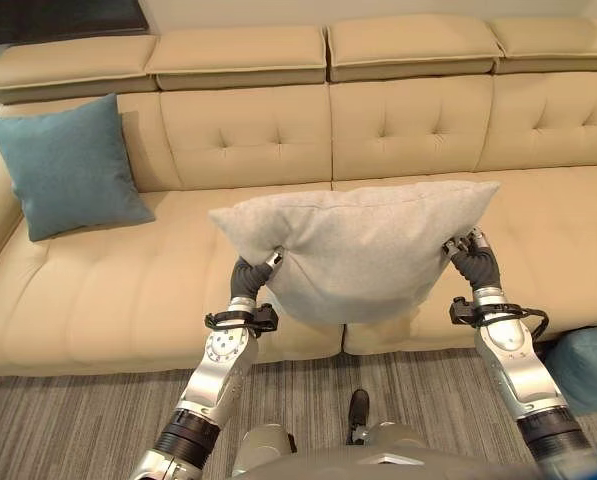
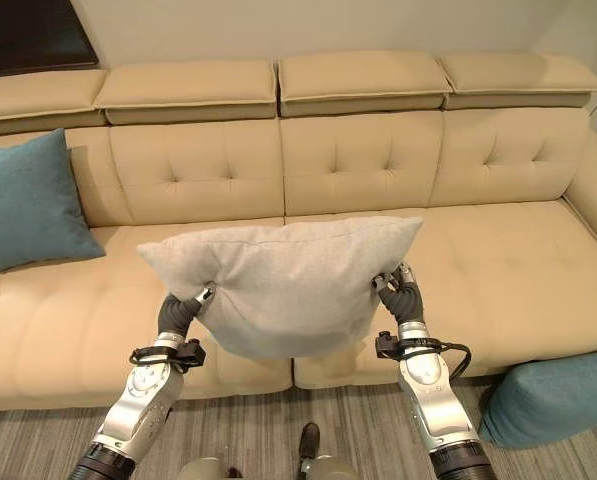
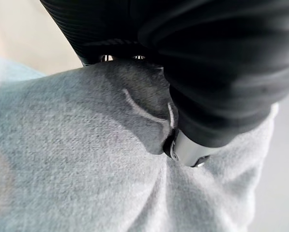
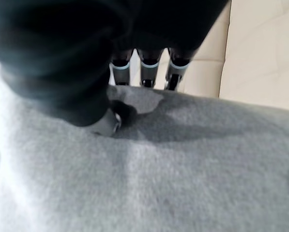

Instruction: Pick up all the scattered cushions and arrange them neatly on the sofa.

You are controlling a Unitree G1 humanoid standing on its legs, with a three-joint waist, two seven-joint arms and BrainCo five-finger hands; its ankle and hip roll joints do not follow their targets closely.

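Observation:
A light grey cushion hangs in the air before the middle of the beige sofa, held between both hands. My left hand pinches its left lower edge, and the thumb presses into the grey cloth. My right hand grips its right edge, fingers pinching the side of the grey cushion. A teal cushion leans upright against the sofa's backrest at the far left. Another teal cushion lies on the floor at the sofa's right front.
The sofa's seat to the right of the held cushion is bare, as is the stretch between it and the teal cushion. A striped grey rug covers the floor before the sofa.

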